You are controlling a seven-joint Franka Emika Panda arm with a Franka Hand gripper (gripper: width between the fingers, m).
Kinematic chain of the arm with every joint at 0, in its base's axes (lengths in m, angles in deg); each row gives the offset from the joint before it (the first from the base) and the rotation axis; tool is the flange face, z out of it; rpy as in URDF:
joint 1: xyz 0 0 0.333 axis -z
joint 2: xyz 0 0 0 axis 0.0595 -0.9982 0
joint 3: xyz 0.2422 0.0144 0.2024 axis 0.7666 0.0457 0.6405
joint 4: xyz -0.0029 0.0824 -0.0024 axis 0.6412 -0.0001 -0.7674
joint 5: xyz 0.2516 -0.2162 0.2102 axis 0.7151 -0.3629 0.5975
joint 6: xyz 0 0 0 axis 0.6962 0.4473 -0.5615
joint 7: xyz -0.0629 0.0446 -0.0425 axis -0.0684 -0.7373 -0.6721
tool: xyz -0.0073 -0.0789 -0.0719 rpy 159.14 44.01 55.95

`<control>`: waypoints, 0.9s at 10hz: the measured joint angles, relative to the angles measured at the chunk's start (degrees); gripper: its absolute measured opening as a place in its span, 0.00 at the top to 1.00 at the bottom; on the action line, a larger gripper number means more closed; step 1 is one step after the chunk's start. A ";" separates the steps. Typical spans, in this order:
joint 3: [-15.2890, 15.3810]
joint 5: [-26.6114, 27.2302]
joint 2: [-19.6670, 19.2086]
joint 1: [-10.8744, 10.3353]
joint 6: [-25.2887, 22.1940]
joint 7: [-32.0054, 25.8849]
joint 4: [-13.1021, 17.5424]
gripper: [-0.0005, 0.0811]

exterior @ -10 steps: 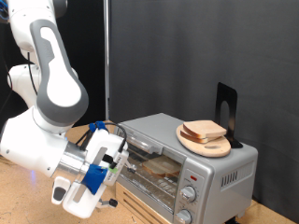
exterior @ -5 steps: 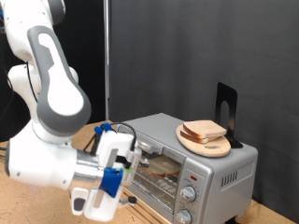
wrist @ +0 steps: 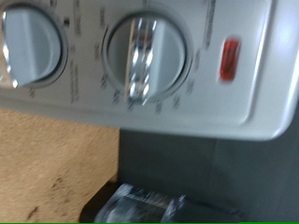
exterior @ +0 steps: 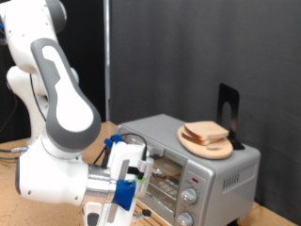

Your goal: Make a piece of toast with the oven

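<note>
Silver oven [exterior: 193,160] at ext. view's right, glass door shut, a toast slice [exterior: 165,169] dimly inside on rack. More bread [exterior: 206,133] on board [exterior: 191,143] on top. Gripper [exterior: 113,209] low in front of door; it's open. Wrist: knobs [wrist: 146,56], red light [wrist: 229,58] close up.

tabletop [exterior: 19,160]: light wood-grain, seen at the exterior view's lower left | on it: oven [exterior: 212,155], silver, standing at the exterior view's lower right, glass door and two knobs facing the camera | wrist view: same wood surface [wrist: 56,159] below the oven's knob panel [wrist: 140,56]
</note>
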 joint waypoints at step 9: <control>-0.52 -2.97 -16.12 -2.70 3.88 -0.51 16.77 0.00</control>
